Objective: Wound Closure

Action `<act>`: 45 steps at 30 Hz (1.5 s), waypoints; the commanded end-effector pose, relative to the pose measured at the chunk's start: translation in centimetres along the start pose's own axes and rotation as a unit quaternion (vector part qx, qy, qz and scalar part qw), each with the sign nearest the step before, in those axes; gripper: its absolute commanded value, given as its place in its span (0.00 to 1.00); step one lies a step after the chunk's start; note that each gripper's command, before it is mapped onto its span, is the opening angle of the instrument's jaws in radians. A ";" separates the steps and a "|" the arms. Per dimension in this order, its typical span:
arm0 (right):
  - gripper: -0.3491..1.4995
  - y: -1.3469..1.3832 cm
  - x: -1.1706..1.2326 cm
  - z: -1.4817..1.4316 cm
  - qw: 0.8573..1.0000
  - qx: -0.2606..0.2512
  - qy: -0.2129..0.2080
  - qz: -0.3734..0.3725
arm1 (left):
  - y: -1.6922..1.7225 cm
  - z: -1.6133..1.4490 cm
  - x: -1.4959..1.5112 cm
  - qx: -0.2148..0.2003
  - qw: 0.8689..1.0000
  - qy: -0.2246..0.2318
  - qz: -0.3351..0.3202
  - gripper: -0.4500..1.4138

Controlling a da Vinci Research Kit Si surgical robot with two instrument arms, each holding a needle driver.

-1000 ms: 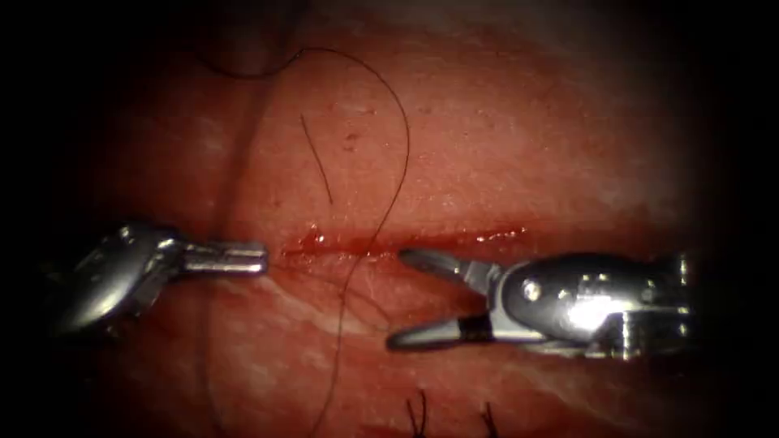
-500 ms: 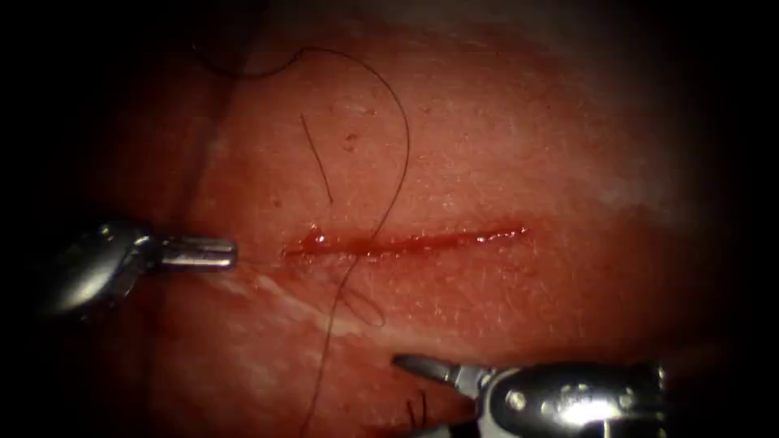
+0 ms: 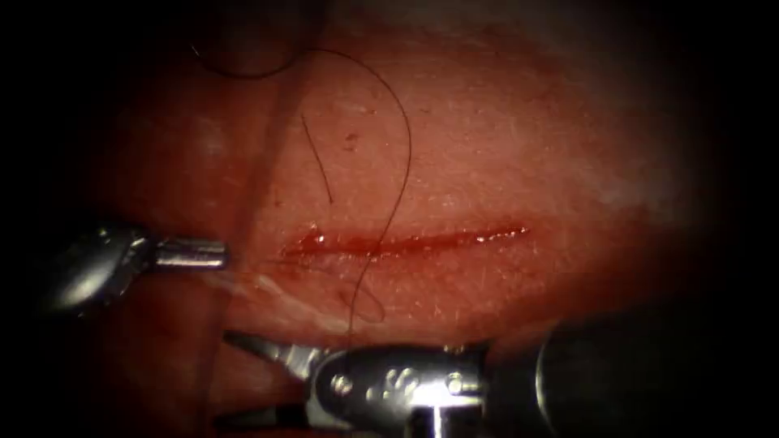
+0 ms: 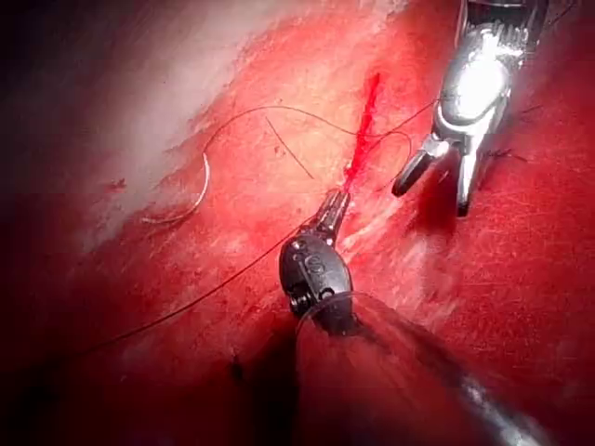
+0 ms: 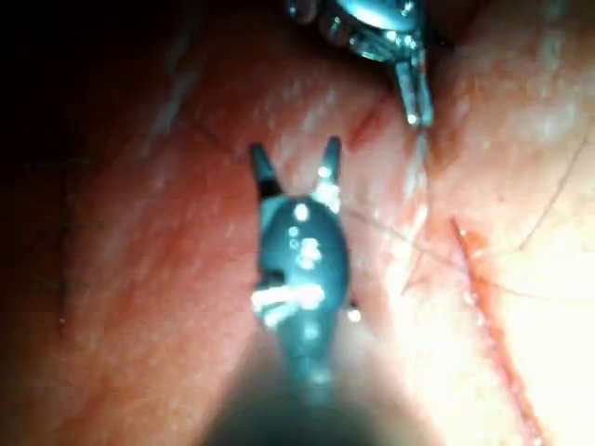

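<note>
Reddish tissue (image 3: 527, 146) lies under both tools. Nearest, the right tool (image 3: 231, 380) has its jaws spread and holds nothing. Beyond it, the left tool (image 3: 207, 254) sits at the left end of the cut (image 3: 406, 241), jaws pressed together on the thread (image 3: 403, 162). Farthest, the needle (image 4: 191, 200) lies free on the tissue, well apart from both tools.

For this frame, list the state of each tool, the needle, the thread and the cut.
Left tool: jaws shut on thread.
Right tool: jaws open, holding nothing.
Needle: lying free on the tissue, not in it.
Thread: slack, lying across the cut.
Cut: open, wet with red fluid.
</note>
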 end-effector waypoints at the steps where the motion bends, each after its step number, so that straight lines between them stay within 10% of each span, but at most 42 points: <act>1: 0.66 0.04 0.04 -0.03 1.000 -0.008 0.002 -0.006 | 0.03 0.07 -0.08 0.001 1.000 -0.001 -0.002 0.00; 17: 0.54 0.42 0.25 -0.39 0.993 0.022 -0.120 -0.001 | 0.31 0.24 0.13 -0.020 1.000 -0.001 0.009 0.00; 25: 0.19 0.43 0.20 -0.34 0.975 0.059 -0.216 0.004 | 0.33 0.26 0.18 -0.021 1.000 -0.001 0.008 0.00; 33: 0.16 0.50 0.14 -0.32 0.974 0.049 -0.223 0.003 | 0.34 0.26 0.19 -0.021 1.000 -0.001 0.008 0.00; 34: 0.00 0.49 0.15 -0.32 0.973 0.046 -0.224 0.003 | 0.34 0.26 0.19 -0.021 1.000 -0.001 0.008 0.00; 39: 0.00 0.50 0.19 -0.34 0.976 0.036 -0.216 0.007 | 0.34 0.26 0.19 -0.022 1.000 -0.001 0.008 0.00; 42: 0.37 0.53 0.20 -0.34 0.978 0.029 -0.207 0.000 | 0.34 0.26 0.19 -0.022 1.000 -0.001 0.008 0.00; 45: 0.43 0.55 0.16 -0.33 0.978 0.028 -0.208 -0.001 | 0.34 0.26 0.20 -0.022 1.000 -0.001 0.007 0.00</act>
